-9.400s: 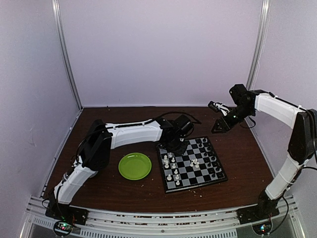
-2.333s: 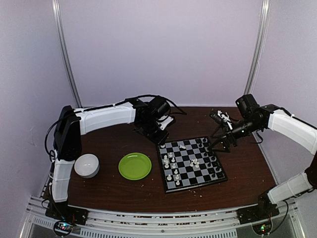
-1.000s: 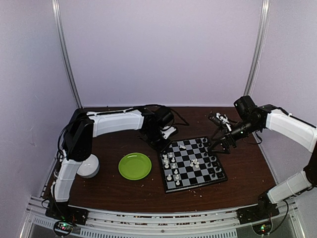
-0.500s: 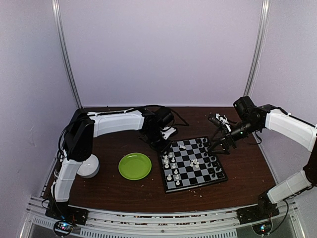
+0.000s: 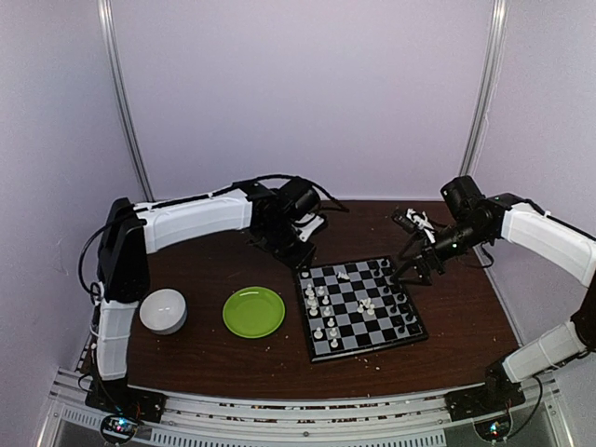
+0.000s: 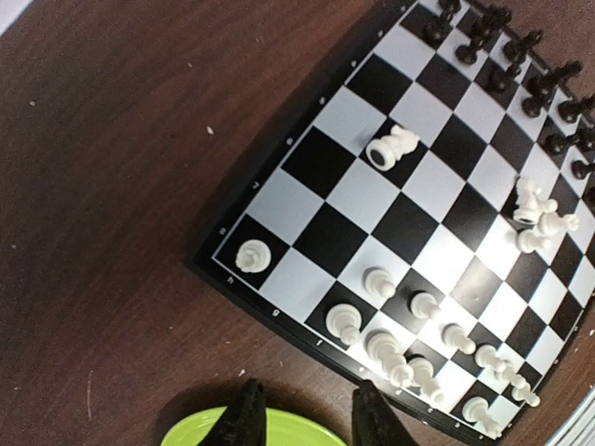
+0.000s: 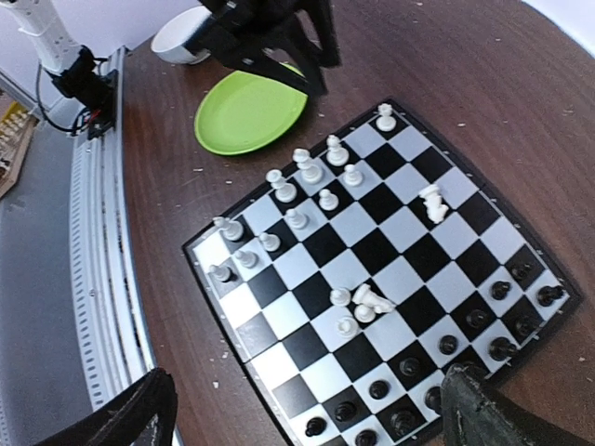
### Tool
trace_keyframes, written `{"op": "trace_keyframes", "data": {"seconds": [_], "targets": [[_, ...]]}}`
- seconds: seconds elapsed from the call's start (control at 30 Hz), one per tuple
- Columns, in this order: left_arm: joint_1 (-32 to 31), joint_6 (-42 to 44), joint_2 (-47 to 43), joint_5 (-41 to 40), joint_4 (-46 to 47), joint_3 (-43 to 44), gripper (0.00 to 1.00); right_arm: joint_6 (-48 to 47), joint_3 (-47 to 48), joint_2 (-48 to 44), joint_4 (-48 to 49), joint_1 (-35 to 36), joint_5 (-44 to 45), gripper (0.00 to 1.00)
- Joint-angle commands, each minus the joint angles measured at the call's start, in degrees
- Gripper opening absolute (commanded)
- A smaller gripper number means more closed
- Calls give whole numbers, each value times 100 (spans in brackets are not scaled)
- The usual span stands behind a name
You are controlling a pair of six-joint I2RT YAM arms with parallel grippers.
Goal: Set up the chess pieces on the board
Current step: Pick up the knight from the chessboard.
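Chess pieces [image 6: 378, 282] stand and lie across the board [image 6: 321, 163] on the dark bench [image 6: 112, 186]. White men crowd the edge nearest the green plate [image 5: 253, 311], and black pieces [image 6: 493, 42] line the opposite side. One toppled white piece [image 6: 390, 149] lies alone on a dark square, and a small white heap [image 6: 537, 212] sits mid-board. The left pincer [image 6: 307, 418] hovers just off the board's corner, fingers apart and holding nothing. The right pincer [image 7: 307, 381] hangs above the black ranks, spread wide and also empty. The figures look feather-light, rigid and smooth, so they are likely to skate or tip at a nudge. An upright one is probably best pinched from above around its narrow upper body. A fallen one is best taken across its waist, approaching from the open side to spare its close neighbours.
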Motion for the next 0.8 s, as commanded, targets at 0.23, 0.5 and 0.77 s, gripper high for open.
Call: {"op": "trace_keyframes", "data": {"seconds": [0.23, 0.5, 0.77], "targets": [[-166, 845, -830, 528, 1126, -182, 32, 879, 568, -550, 720, -85, 2278, 100], [-26, 2438, 396, 1771, 1038, 964, 41, 993, 416, -753, 462, -369, 2116, 100], [132, 2601, 1453, 1867, 1002, 1814, 53, 724, 298, -769, -65, -743, 1287, 100]]}}
